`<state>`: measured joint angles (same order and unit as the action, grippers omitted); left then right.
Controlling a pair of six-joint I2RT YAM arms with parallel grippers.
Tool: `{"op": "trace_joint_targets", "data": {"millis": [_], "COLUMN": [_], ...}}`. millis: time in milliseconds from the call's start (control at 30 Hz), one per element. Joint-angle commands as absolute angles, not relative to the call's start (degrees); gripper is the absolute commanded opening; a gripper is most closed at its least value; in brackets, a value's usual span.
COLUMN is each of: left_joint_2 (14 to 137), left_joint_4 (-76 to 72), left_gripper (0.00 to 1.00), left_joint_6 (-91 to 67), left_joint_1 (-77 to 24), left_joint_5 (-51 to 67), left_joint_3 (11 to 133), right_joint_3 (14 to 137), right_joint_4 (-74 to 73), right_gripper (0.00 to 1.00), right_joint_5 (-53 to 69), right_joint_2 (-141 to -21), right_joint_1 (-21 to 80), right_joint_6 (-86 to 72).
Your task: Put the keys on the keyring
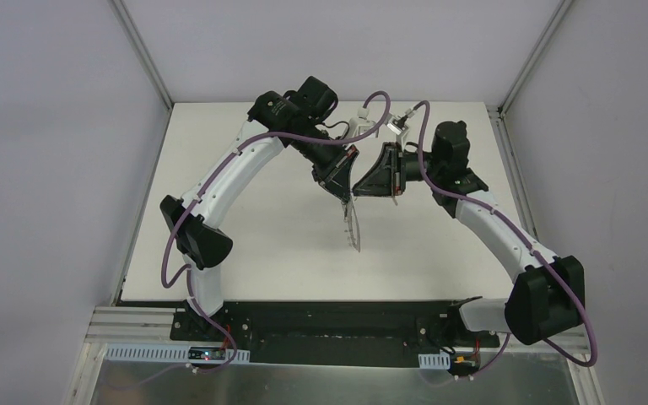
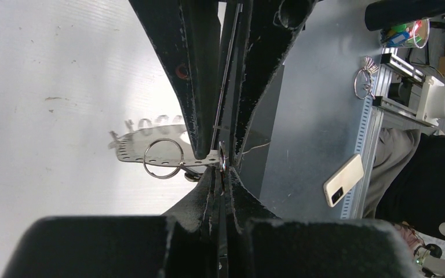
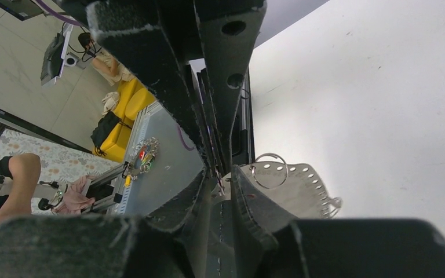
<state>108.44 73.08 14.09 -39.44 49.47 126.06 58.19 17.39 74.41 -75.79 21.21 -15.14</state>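
Note:
The keyring (image 1: 353,224) is a thin grey oval plate with holes along its edge, held up between my two grippers above the table's middle. It also shows in the left wrist view (image 2: 145,146) and the right wrist view (image 3: 301,191). A large wire loop (image 2: 144,158) hangs in one hole and small loops (image 3: 333,204) sit on its far edge. My right gripper (image 3: 220,182) is closing on the plate's end. My left gripper (image 2: 223,172) meets it tip to tip, shut on a thin silver piece seen edge-on, apparently a wire ring. No red head or dark tag shows clearly.
The white table (image 1: 261,236) has grey walls on three sides. Beyond its near edge lie a metal panel (image 2: 318,116) with a phone (image 2: 343,179) and a bunch of rings (image 2: 364,81). A person sits off to that side.

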Motion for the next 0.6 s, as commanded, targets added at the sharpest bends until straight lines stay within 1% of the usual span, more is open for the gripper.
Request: {"op": "trace_joint_targets", "data": {"millis": [0,133,200,567], "left_joint_2": [106.52,106.64,106.74,107.05], "left_joint_4": [72.81,72.77,72.59,72.75], "left_gripper": [0.0,0.0,0.0,0.0], "left_joint_6": [13.59,13.54,13.43,13.69], "left_joint_1": [-39.91,-39.9,-39.9,-39.84], "left_joint_5": [51.39,51.36,51.4,51.36], "left_joint_3": [126.65,126.65,126.73,126.49], "right_joint_3": [57.38,56.87,56.91,58.07], "right_joint_4": [20.37,20.33,20.32,20.57], "right_gripper": [0.21,0.2,0.19,0.0], "right_joint_5": [76.81,76.82,76.89,76.58], "right_joint_2": [-75.59,-75.41,-75.43,-76.21], "right_joint_1": [21.59,21.69,21.87,22.04], "right_joint_6": [-15.42,-15.47,-15.42,-16.43]}}
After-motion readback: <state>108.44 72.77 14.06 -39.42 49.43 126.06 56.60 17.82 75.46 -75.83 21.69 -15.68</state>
